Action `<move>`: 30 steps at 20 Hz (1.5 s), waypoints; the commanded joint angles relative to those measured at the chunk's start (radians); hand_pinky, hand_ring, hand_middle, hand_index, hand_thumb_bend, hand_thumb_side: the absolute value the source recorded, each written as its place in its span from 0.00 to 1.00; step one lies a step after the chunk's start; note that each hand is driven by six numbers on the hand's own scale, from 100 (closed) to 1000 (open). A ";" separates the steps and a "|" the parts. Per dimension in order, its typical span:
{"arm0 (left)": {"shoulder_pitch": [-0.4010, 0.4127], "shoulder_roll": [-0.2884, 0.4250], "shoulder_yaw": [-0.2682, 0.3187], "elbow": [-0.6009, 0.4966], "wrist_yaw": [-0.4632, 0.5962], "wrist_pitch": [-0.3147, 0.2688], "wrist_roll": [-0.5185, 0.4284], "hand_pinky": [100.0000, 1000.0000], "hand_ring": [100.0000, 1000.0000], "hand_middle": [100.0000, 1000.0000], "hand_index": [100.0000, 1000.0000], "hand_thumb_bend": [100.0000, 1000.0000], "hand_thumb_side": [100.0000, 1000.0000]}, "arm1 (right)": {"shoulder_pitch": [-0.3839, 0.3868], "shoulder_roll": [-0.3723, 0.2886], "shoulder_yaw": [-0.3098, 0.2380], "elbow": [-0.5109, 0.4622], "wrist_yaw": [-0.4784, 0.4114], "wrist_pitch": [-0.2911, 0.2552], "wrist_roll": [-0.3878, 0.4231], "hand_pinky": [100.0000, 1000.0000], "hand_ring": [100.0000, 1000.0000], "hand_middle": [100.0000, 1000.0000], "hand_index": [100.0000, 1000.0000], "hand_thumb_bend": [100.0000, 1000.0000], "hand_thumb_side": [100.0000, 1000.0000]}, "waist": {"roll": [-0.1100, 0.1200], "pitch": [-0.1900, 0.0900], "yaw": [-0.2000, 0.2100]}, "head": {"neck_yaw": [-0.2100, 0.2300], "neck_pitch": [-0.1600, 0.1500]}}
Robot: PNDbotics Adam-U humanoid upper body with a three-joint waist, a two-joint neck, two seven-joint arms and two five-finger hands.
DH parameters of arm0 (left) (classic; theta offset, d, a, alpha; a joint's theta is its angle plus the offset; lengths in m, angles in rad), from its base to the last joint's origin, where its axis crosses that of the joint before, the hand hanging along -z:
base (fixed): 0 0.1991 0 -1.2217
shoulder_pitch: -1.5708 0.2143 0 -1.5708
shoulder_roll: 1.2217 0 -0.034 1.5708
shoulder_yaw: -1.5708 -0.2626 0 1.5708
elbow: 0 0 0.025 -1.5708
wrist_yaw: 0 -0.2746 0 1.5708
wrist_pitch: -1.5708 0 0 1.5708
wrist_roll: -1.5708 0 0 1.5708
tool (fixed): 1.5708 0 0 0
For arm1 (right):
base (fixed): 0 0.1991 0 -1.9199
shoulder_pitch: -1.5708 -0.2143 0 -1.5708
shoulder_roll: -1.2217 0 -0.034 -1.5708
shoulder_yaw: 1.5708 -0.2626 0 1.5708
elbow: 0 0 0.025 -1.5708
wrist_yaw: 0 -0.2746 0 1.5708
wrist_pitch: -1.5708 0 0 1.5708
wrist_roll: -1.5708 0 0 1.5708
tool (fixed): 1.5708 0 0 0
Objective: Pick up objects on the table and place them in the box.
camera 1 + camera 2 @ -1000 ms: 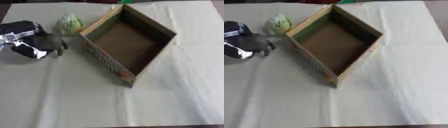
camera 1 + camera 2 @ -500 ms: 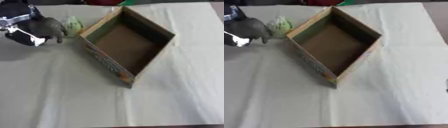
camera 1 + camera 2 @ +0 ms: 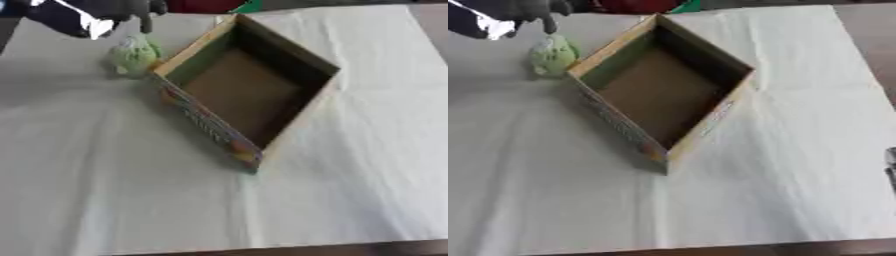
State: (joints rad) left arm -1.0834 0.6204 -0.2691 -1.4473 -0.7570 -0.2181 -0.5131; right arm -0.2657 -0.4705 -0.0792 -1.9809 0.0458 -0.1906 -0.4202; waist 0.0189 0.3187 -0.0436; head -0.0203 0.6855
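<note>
A small pale-green object (image 3: 134, 54) lay on the white cloth (image 3: 105, 190) at far left, just beside the left corner of the open cardboard box (image 3: 245, 92), which sat askew and held nothing visible. The left hand (image 3: 105, 12) hovered just above the object, fingers pointing down and slightly parted, holding nothing. Only a dark sliver of the right hand (image 3: 891, 165) showed at the right edge; finger state could not be told.

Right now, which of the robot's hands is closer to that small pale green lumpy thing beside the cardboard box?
The left hand, just above the small pale green lumpy thing. The right hand barely shows at the far right edge.
</note>
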 commanded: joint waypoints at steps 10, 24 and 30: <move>-0.110 -0.179 -0.044 0.087 -0.089 -0.014 0.035 0.24 0.34 0.25 0.24 0.00 0.23 | -0.041 -0.022 0.005 -0.019 -0.021 -0.009 0.011 0.78 1.00 0.66 0.81 0.00 0.97 | 0.002 -0.012 -0.038 | 0.029 -0.020; -0.110 -0.303 -0.070 0.303 -0.179 -0.021 0.170 0.27 0.34 0.27 0.26 0.00 0.21 | -0.071 -0.012 0.010 -0.019 -0.030 -0.011 0.018 0.78 1.00 0.66 0.81 0.00 0.97 | 0.011 0.025 -0.083 | 0.046 -0.043; -0.101 -0.337 -0.076 0.378 -0.248 -0.048 0.209 0.30 0.39 0.33 0.33 0.00 0.19 | -0.075 -0.008 0.012 -0.019 -0.031 -0.010 0.021 0.78 1.00 0.66 0.81 0.00 0.97 | 0.012 0.032 -0.087 | 0.048 -0.045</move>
State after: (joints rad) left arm -1.1679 0.2803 -0.3473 -1.0685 -0.9896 -0.2618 -0.3167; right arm -0.3272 -0.4678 -0.0616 -1.9809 0.0202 -0.1990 -0.4017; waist 0.0347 0.3705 -0.1293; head 0.0246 0.6492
